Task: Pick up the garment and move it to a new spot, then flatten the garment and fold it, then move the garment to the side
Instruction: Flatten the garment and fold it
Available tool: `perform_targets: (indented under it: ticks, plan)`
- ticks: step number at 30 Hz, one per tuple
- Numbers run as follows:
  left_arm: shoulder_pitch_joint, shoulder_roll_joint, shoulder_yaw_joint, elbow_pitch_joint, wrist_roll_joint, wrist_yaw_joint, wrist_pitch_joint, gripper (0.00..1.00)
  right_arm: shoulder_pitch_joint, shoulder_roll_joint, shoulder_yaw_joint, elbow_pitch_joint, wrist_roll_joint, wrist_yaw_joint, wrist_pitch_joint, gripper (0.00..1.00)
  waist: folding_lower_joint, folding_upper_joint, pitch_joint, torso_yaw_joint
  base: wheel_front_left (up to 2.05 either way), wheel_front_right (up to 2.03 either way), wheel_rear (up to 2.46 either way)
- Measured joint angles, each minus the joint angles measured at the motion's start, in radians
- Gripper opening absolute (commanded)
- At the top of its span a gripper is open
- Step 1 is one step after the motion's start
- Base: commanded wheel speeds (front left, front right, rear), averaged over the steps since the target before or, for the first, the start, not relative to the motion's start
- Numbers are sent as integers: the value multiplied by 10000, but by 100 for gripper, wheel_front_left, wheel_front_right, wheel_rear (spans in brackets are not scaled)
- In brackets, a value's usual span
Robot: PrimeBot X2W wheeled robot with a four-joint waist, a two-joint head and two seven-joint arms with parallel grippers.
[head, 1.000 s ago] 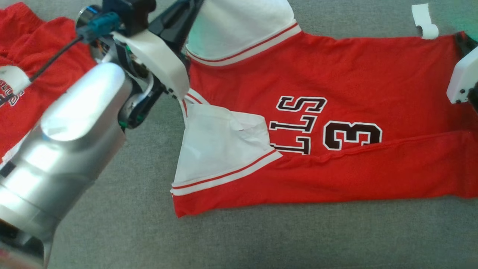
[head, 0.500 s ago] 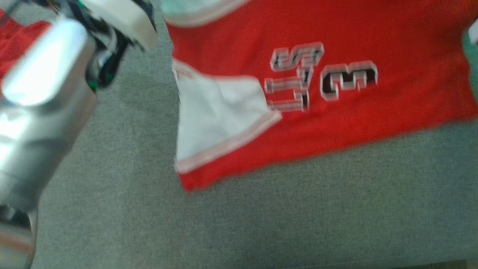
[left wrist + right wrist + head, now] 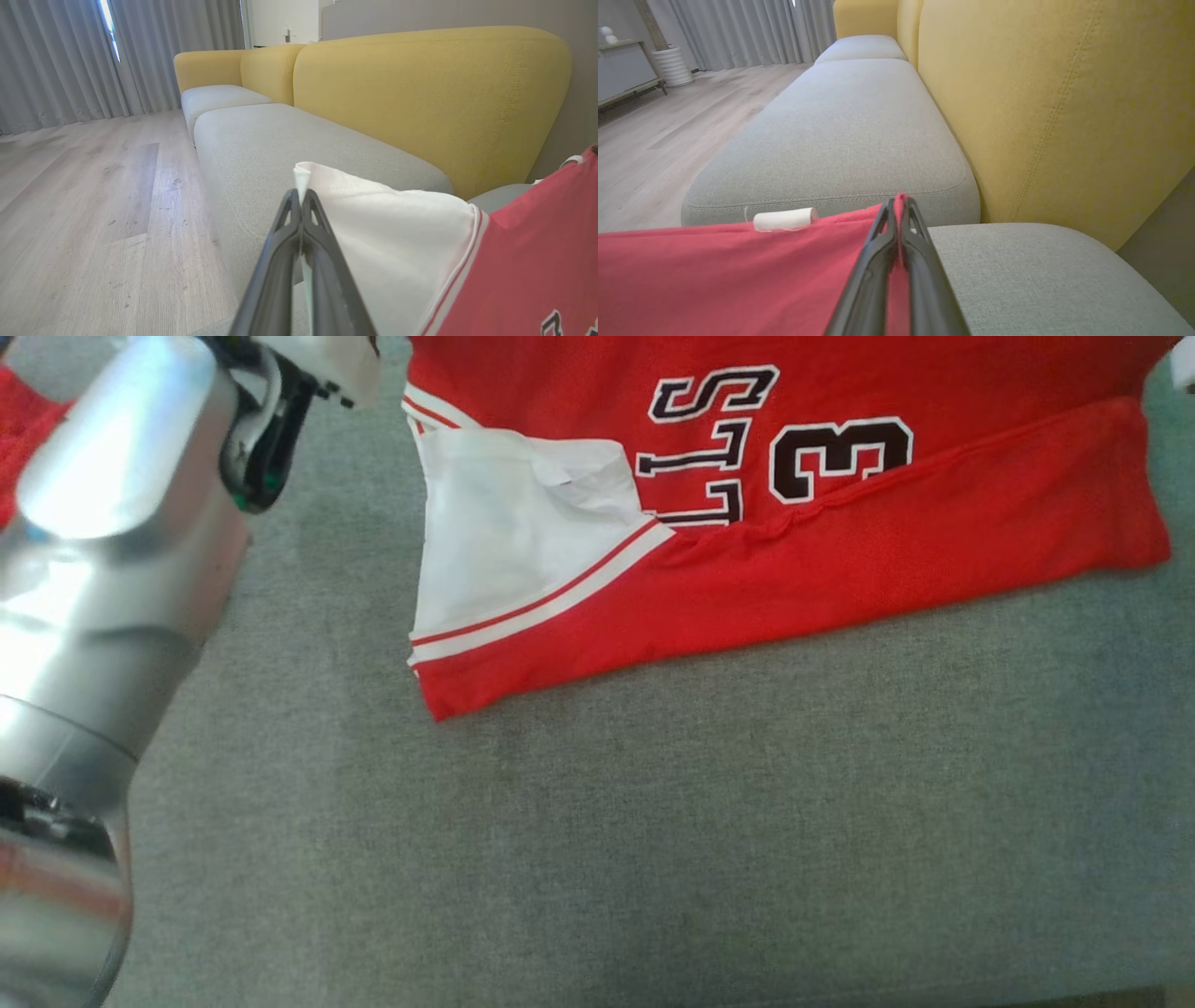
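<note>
Jersey (image 3: 840, 551): red, white sleeves, numeral 3. It lies across the top of the head view on the grey seat (image 3: 653, 849), with a red band folded over along its lower edge.

Left gripper (image 3: 301, 198): lower centre of its wrist view, 2 fingers pressed together on a corner of a white sleeve (image 3: 397, 242).

Right gripper (image 3: 899, 205): likewise closed, pinching the jersey's red edge near a white tag (image 3: 784, 218).

Silver left arm (image 3: 112, 551): occupies the head view's left edge.

Yellow backrest (image 3: 420, 93): upper right of the left wrist view.

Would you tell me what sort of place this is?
Most likely a home living room: a long sofa with yellow backs, a wooden floor, and floor-length grey curtains.
</note>
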Motion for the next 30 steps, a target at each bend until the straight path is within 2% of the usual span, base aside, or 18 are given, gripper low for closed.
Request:
perform_targets:
  ticks: [5,12,21,30]
  plan:
    - [492,-6,-232,12,-201,-274,73,0,359,-94,491,-105,267,0,-54,0,-1,0,-409,135,0,0,0]
    - [1961,140,-640,-895,-1371,-451,1147,0,1752,-430,1112,-619,1496,-2,715,0,-2,0,-1117,360,0,0,0]
    - [3392,1127,-1139,-2828,-2525,-525,2562,0,3177,-1361,2234,-1463,2667,-2,1898,0,-3,1,-1789,657,0,0,0]
    - [4270,2027,-1910,-4612,-2934,-525,3864,0,4011,-2305,3515,-2002,2945,0,2679,0,-1,1,-1890,811,0,0,0]
